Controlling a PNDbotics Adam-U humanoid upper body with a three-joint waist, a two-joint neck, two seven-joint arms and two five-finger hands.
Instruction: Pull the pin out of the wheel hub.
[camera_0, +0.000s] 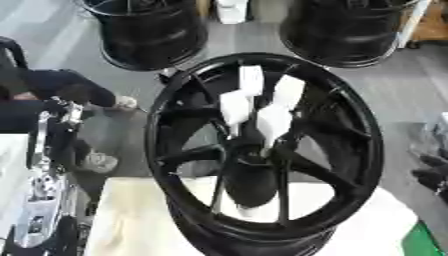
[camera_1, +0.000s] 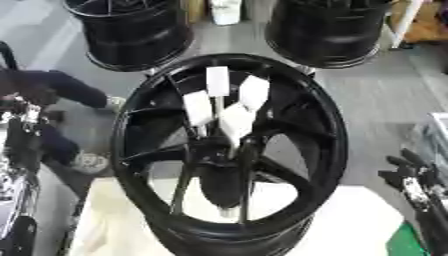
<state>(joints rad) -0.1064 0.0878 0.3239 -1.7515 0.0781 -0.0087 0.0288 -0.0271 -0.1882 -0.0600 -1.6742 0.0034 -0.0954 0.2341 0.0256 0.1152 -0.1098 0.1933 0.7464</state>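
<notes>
Pins (camera_0: 254, 107), four white tabbed pieces, stick up from the centre of the black wheel hub (camera_0: 262, 150), fanned out above the middle where the spokes meet. The hub stands tilted on a pale cloth-covered table (camera_0: 367, 225), its open face turned toward the camera, which I judge leaves the pins easy to reach from above and in front. The white tabs give broad flat faces to pinch, and they stand well clear of the dark spokes, so a hand could close on one without catching the rim.

Neither hand is at the pins. The right hand (camera_1: 418, 182) shows only as dark fingers at the right edge, low and well apart from the hub; they look relaxed and spread, holding nothing. The left arm (camera_0: 39, 195) comes in along the left edge as silver and black metal, but the left hand itself cannot be made out, so whether its fingers are spread or curled I cannot tell.

The pull has not yet begun; all four tabs sit in place.

Two more black rims (camera_0: 153, 30) stand on the floor behind.
</notes>
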